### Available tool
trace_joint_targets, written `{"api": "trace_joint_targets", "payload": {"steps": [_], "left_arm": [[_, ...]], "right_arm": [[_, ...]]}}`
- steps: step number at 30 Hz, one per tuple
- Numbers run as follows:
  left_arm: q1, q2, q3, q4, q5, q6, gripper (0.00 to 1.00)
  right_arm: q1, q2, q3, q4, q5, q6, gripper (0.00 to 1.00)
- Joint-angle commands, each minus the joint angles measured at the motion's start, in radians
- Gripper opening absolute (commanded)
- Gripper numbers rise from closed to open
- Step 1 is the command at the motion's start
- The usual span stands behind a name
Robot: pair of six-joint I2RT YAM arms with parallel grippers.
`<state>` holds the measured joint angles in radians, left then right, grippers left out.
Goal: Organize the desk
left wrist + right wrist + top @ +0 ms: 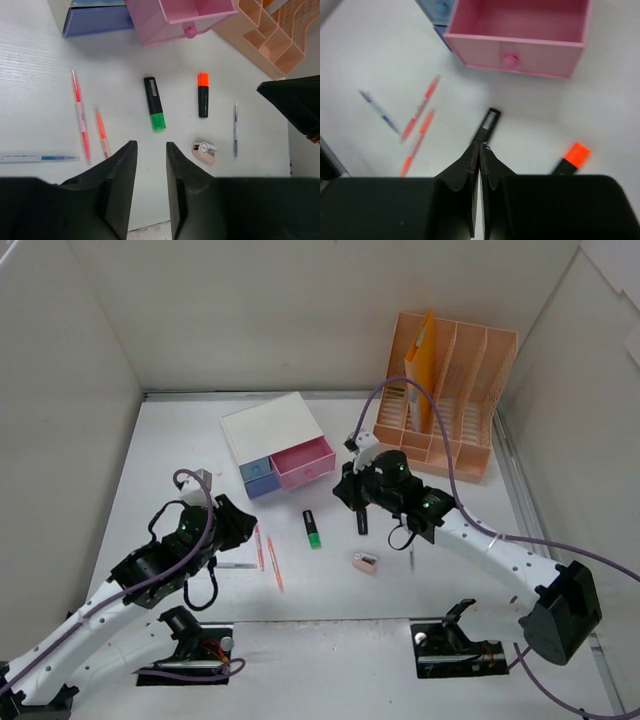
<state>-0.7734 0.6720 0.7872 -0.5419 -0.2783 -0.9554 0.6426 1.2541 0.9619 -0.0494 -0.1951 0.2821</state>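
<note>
Risk lies with the right gripper [479,145]: its fingers are pressed together near the black highlighter with green cap [154,102], so going down it may only push the highlighter across the large flat matte white desk [180,430] beneath both arms. The left gripper [151,147] is slightly spread and empty.

Below the pink drawer [520,50] everything looks blurry. The right gripper [479,146] hides part of the black marker [487,122] and the orange-tipped marker [576,154].

Pens [273,562] before drawer box [275,435] on desk [170,440]
</note>
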Motion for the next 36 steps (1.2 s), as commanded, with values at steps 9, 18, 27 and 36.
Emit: {"api": "trace_joint_targets", "payload": {"steps": [9, 18, 27, 36], "left_arm": [[-0.006, 0.064, 0.03, 0.059, 0.05, 0.007, 0.61], [-0.006, 0.044, 0.014, 0.043, 0.053, -0.009, 0.65], [-0.006, 0.047, 0.012, 0.036, 0.048, -0.029, 0.65], [-0.015, 0.084, 0.037, 0.019, 0.048, -0.026, 0.65]], "right_arm": [[-0.195, 0.025, 0.008, -0.356, 0.092, -0.21, 0.72], [-0.192, 0.226, 0.073, -0.349, 0.19, -0.118, 0.66], [-0.139, 0.396, 0.146, -0.29, 0.224, -0.054, 0.55], [-0.135, 0.522, 0.189, -0.276, 0.282, 0.035, 0.52]]}}
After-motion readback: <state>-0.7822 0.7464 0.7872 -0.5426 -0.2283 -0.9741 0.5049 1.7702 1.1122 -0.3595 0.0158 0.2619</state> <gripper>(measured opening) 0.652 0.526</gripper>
